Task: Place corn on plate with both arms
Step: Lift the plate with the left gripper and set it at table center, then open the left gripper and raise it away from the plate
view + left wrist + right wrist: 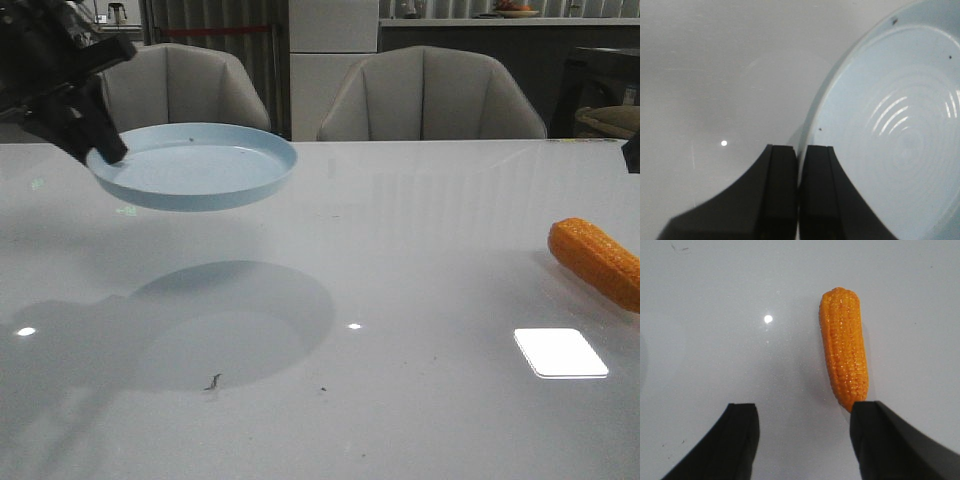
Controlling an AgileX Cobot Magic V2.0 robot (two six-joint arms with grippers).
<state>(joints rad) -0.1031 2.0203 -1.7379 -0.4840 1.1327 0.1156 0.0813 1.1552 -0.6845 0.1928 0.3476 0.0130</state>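
Note:
My left gripper (pixel 103 150) is shut on the left rim of the pale-blue plate (pixel 200 165) and holds it level in the air above the table's left side. In the left wrist view the black fingers (pixel 785 190) pinch the plate's rim (pixel 812 120). The orange corn (pixel 598 262) lies on the table at the right edge of the front view. In the right wrist view my right gripper (pixel 805 412) is open and empty above the table. The corn (pixel 844 347) lies ahead of one finger (pixel 880 440), its near end just at that fingertip.
The white glossy table (pixel 400 260) carries the plate's shadow (pixel 230 320), small dark specks (pixel 213 381) and a bright light reflection (pixel 560 352). Two grey chairs (pixel 430 95) stand behind the far edge. A dark part shows at the right edge (pixel 632 152).

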